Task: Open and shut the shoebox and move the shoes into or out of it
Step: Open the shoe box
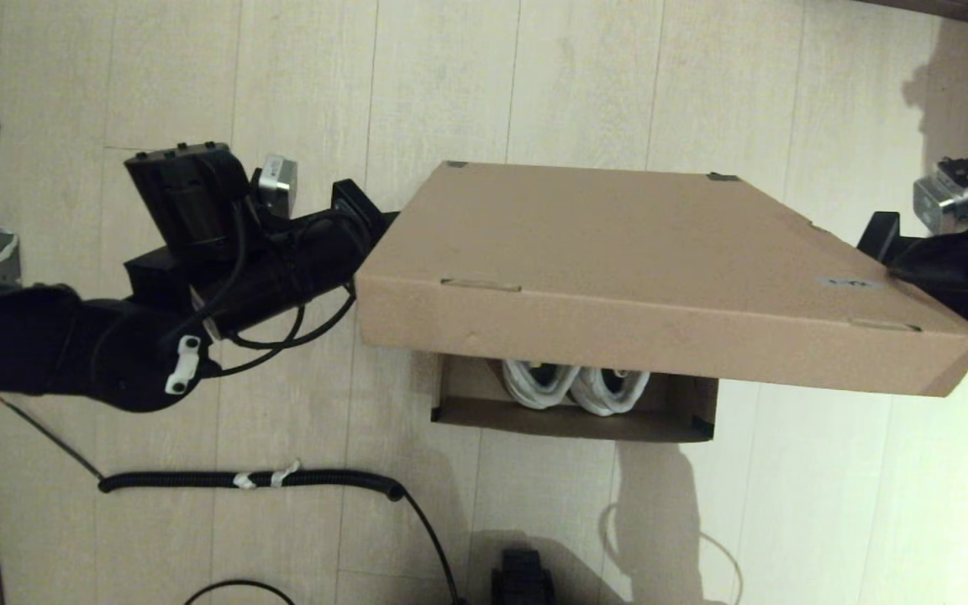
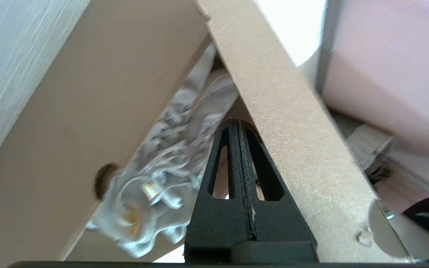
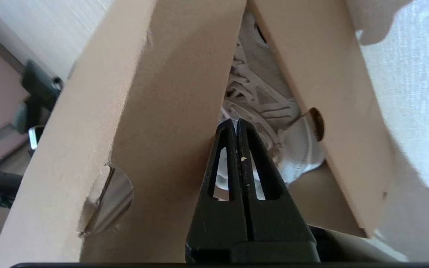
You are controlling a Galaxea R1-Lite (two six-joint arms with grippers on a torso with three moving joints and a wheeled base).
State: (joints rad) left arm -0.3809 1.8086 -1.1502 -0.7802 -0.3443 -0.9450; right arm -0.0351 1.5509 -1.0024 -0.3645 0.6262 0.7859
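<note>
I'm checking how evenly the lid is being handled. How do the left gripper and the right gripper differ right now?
The left gripper is at the shoebox lid's left end, the right gripper at its right end. In the head view the left arm shows almost whole, the right arm only at the picture's edge. Both are shut, tips under the raised lid, with the shoes inside.

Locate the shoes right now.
Head view: the shoes sit side by side inside the shoebox, low in the centre, under its half-raised lid.
</note>
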